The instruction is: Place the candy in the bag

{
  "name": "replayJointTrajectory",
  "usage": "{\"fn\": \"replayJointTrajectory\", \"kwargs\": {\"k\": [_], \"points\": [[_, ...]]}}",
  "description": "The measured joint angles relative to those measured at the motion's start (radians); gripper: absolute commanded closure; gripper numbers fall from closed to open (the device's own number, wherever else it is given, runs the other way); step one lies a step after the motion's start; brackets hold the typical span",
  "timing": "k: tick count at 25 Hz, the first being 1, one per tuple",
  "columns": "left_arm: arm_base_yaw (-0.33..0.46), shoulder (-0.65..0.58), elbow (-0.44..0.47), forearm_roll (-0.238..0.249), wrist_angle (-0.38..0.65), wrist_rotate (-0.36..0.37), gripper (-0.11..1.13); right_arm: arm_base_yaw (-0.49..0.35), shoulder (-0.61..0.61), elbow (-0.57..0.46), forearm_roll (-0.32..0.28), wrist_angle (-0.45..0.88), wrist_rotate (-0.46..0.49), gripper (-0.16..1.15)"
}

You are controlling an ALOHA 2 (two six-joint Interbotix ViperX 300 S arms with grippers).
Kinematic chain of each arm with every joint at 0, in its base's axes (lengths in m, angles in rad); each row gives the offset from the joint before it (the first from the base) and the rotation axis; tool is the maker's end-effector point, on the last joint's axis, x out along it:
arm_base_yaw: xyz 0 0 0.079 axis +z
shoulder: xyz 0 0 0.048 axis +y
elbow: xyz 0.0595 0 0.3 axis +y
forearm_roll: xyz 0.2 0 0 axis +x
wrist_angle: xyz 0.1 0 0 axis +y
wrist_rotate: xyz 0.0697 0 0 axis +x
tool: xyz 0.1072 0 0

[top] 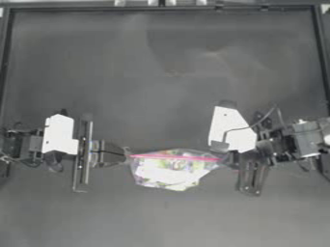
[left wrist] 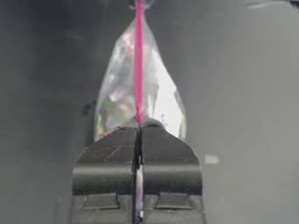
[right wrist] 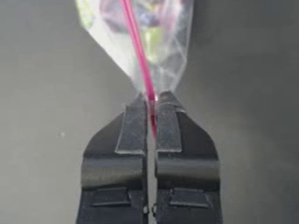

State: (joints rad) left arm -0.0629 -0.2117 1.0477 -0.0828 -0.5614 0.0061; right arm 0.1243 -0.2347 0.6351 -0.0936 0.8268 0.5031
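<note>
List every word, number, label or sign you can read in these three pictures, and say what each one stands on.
None can be read. The clear plastic zip bag with the pink seal strip, stretched between the left hand and the right hand, shows a blank-looking white panel and multicoloured sweets; any print is too blurred.

Left wrist view. The left claw (left wrist: 139,131) rises from the lower edge with its two dark jaws pressed together, pinching one end of the pink seal strip (left wrist: 138,65) of the bag (left wrist: 161,94). The strip runs straight away from the jaw tips in a taut line toward the far edge of the view. The clear plastic of the bag spreads to both sides of the strip, widest near the jaws and narrowing farther off. Multicoloured sweets (left wrist: 116,98) show through the plastic. Around the bag lies the dark table (left wrist: 245,87).
</note>
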Motion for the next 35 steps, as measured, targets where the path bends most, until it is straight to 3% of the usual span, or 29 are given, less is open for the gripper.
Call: {"fn": "replayJointTrajectory", "kwargs": {"k": [17, 29, 35], "points": [[0.0, -0.006, -0.002, 0.0, 0.003, 0.002, 0.95, 0.012, -0.014, 0.0, -0.032, -0.034, 0.02, 0.94], [0.04, -0.089, -0.051, 0.0, 0.166, 0.087, 0.95, 0.015, -0.018, -0.092, -0.155, 0.002, 0.002, 0.94], [0.069, -0.126, -0.057, 0.0, 0.196, 0.118, 0.95, 0.003, -0.018, -0.132, -0.19, 0.043, -0.02, 0.94]]}}
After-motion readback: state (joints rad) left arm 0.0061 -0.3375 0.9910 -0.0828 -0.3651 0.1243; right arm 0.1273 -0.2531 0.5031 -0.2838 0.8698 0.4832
